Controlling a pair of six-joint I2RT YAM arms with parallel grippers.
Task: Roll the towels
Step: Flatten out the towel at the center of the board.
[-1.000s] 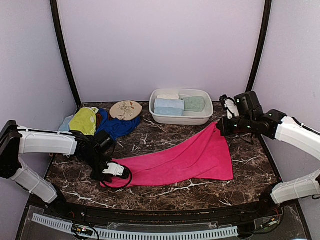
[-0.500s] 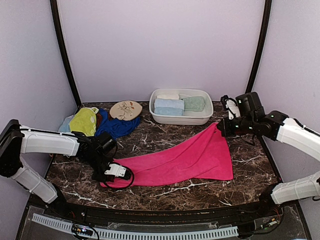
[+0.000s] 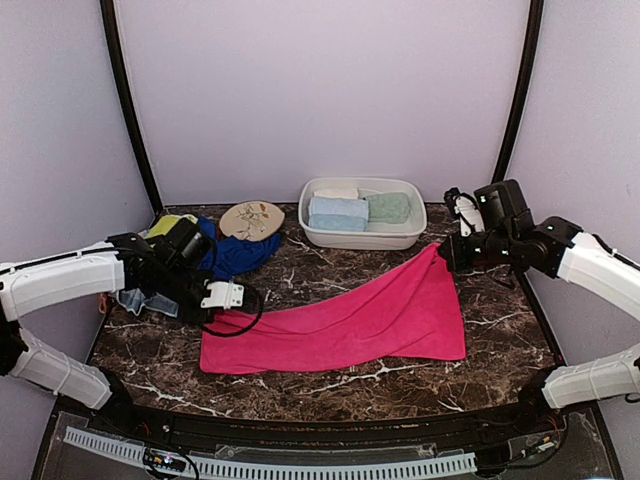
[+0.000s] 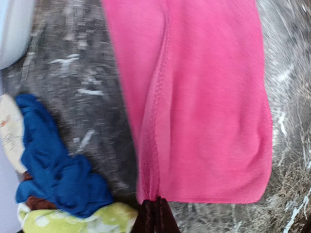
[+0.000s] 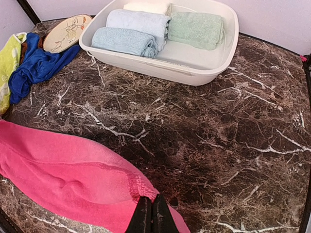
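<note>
Top external view: both grippers are pinching the hot pink towel (image 3: 350,320) in front of the white basin (image 3: 360,238).

The left gripper (image 4: 155,216) is clamping fully shut on the pink towel's corner, forward and well to the left of the basin. The right gripper (image 5: 150,213) is closing just as tightly on the opposite corner, just forward and right of the basin. The towel is lying spread between them on the marble table (image 3: 400,375). A pale blue towel (image 3: 337,213) and a mint towel (image 3: 388,207) are sitting rolled inside the basin. Left of the basin, a floral disc (image 3: 252,219) is resting beside a heap holding a royal blue towel (image 5: 36,65) and a yellow-green towel (image 5: 7,68).
</note>
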